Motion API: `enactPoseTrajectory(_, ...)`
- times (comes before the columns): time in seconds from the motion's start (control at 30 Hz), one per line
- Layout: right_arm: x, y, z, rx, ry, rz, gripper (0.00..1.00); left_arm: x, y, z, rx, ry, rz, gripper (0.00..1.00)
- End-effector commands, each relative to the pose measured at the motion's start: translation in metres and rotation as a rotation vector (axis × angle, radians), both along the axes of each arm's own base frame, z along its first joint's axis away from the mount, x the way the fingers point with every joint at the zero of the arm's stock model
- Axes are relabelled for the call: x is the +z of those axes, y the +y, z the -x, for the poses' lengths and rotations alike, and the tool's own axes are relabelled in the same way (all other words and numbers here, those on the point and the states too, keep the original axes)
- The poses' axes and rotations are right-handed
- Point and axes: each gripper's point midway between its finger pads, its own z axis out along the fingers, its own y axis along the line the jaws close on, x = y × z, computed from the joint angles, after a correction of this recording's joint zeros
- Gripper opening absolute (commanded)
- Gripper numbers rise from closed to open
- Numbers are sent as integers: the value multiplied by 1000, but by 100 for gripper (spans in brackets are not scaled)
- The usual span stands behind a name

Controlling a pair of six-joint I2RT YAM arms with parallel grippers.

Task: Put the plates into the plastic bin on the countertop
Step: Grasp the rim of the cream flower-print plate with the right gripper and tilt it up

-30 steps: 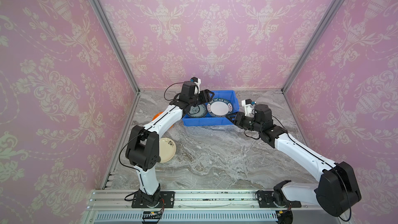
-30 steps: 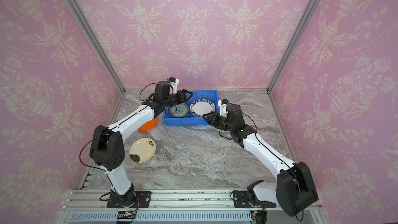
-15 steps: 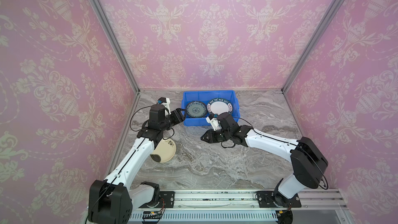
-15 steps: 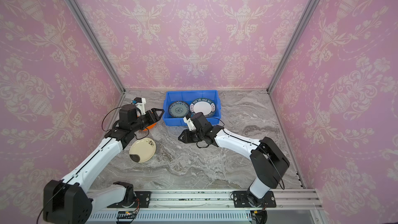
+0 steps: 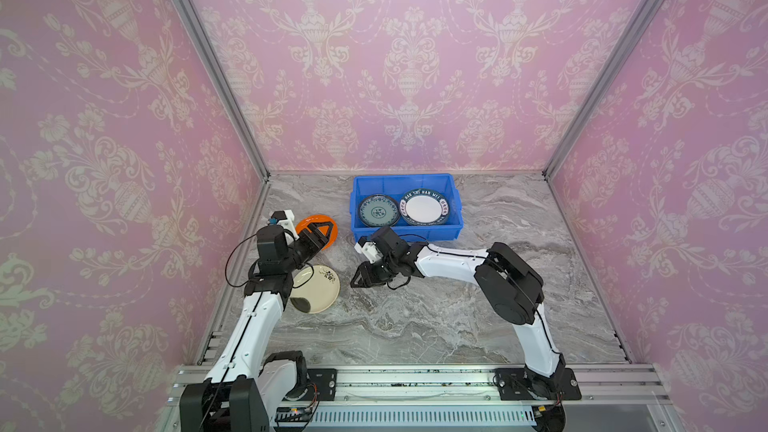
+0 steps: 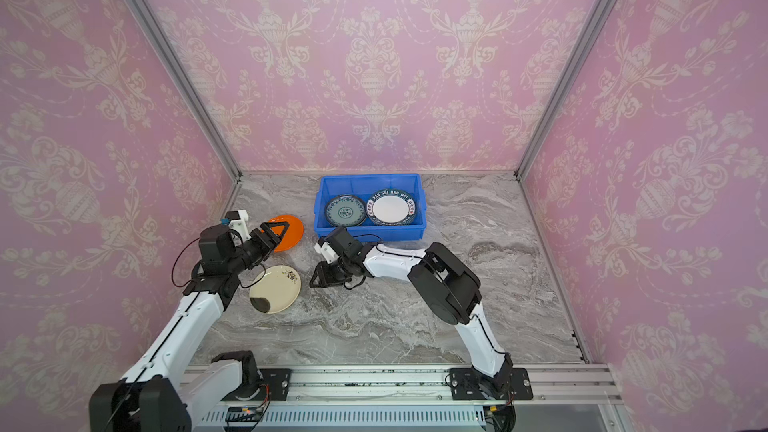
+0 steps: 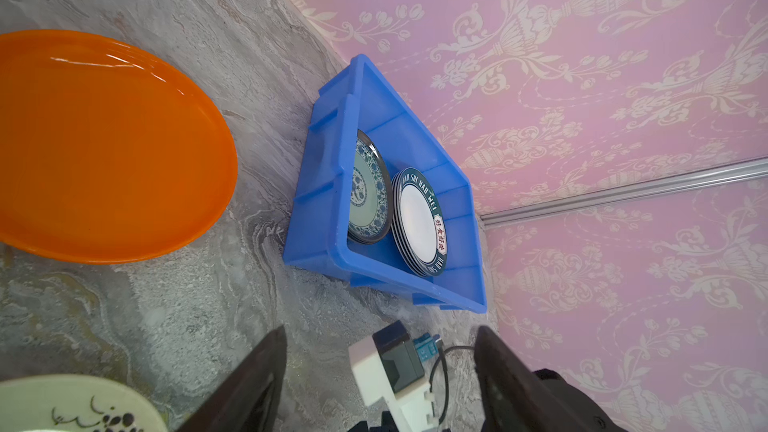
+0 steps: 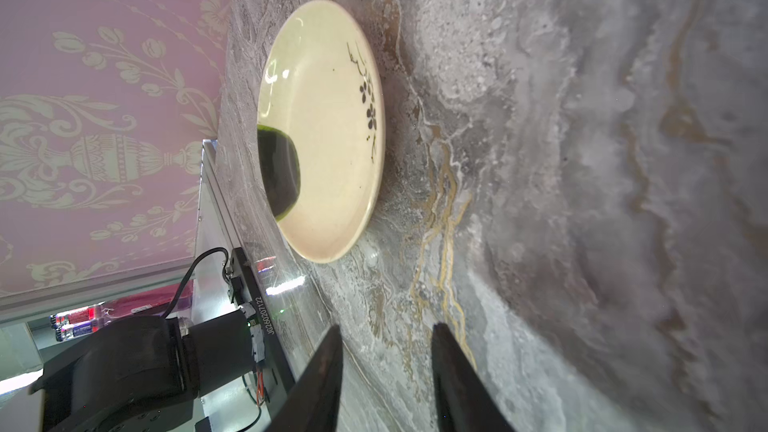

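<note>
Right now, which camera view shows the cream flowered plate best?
The right wrist view: the cream plate lies close and unobstructed, its black flowers sharp. Both top views show it small and far; the left wrist view catches only its edge.

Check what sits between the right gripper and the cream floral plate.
Nothing. Only bare countertop separates the right gripper from the cream floral plate. This is clearest in the right wrist view, and both top views agree.

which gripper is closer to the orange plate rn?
Left. The left gripper, open, hangs right by the orange plate, overlapping its near edge in both top views. The right gripper sits apart across the countertop, facing the cream plate.
</note>
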Motion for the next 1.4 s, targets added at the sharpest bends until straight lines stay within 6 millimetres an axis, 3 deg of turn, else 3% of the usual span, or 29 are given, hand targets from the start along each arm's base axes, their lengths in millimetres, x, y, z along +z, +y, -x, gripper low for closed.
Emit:
enactPoseTrajectory(0.0, 0, 12, 1, 20, 38, -21, 38, 5, -3, -3, -23, -36, 34, 73)
enactPoseTrajectory(0.63, -30, 50, -5, 9, 163, -85, 34, -10, 10, 6, 7, -3, -1, 73)
enactPoseTrajectory(0.8, -37, 56, -9, -3, 180, -86, 29, -12, 10, 8, 6, 5, -15, 73)
enactPoseTrajectory(1.37, -60, 58, -11, -11, 182, 6, 19, -17, 14, 9, 18, 20, -23, 74)
